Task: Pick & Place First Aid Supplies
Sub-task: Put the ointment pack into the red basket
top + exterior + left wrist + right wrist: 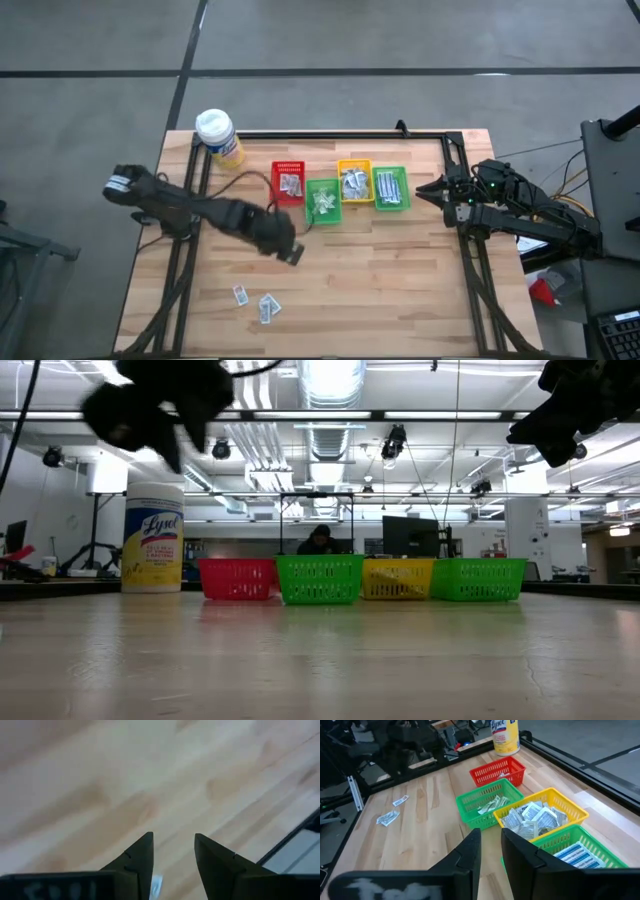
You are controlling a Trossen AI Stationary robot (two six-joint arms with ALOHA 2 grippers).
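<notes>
Left gripper (288,250), fingers apart, apparently empty, hovers between bins (322,200) and three loose packets (256,303).

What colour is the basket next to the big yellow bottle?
Red basket, beside the bottle; clearest in the right wrist view.

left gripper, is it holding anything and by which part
Cannot be told: the left gripper shows open space between its tips, but a white scrap sits low by one finger.

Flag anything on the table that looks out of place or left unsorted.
Three small white packets lie loose on the bare wooden table, near its front-left, far from the row of red, green and yellow plastic bins holding the other supplies. They look unsorted. Nothing appears spilled or damaged.
</notes>
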